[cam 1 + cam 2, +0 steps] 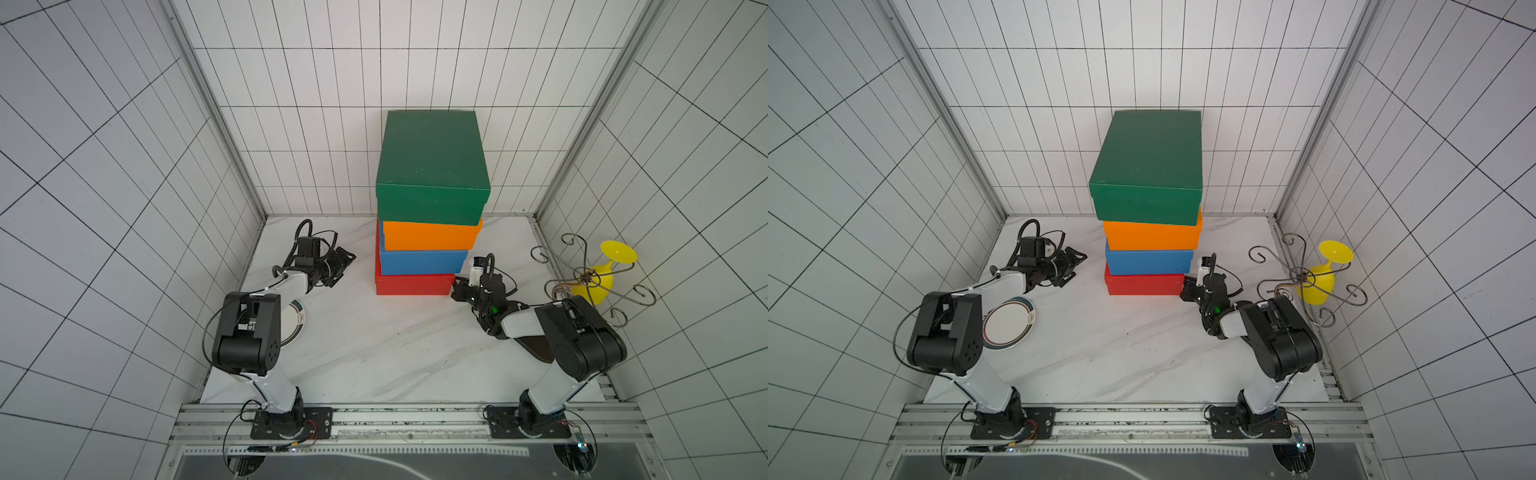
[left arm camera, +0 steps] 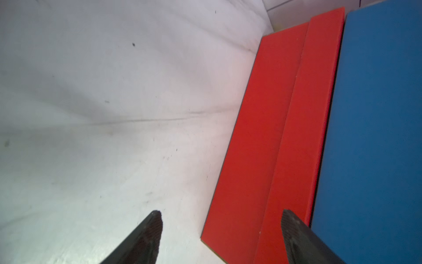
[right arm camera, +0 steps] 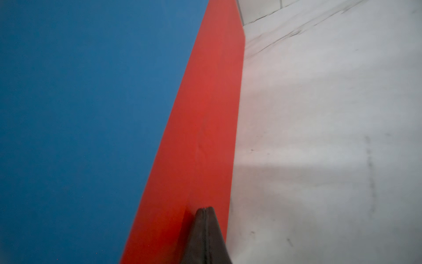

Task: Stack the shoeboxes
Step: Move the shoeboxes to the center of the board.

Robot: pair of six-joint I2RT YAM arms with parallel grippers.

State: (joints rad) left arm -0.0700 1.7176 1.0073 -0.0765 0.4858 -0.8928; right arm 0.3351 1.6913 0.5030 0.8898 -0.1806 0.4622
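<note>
Desk (image 1: 374,353): one, white marble pattern, filling the lower middle of both top views.
Shoeboxes: four, all in one stack at the centre of the frame, toward the back of the desk.
Stack order: red box (image 1: 413,284) on the desk, blue box (image 1: 422,262) on it, orange box (image 1: 430,237) next, green box (image 1: 432,166) on top; lids on, edges not quite flush.
Arms: two, left arm (image 1: 245,332) at lower left of the frame, right arm (image 1: 582,336) at lower right.
Wire stand (image 1: 590,276): one, curled metal hooks, right edge of the desk.
Plate (image 1: 1009,322): one, white with a dark rim, lower left, partly under the left arm.
Yellow cup (image 1: 1316,286): one, stemmed, tipped over within the wire stand.
Left tool (image 1: 344,268): jaws apart, nothing between them, left of the stack and clear of it.
Right tool (image 1: 457,286): jaws together, holding nothing, its tip at the right end of the red box, apparently touching.
</note>
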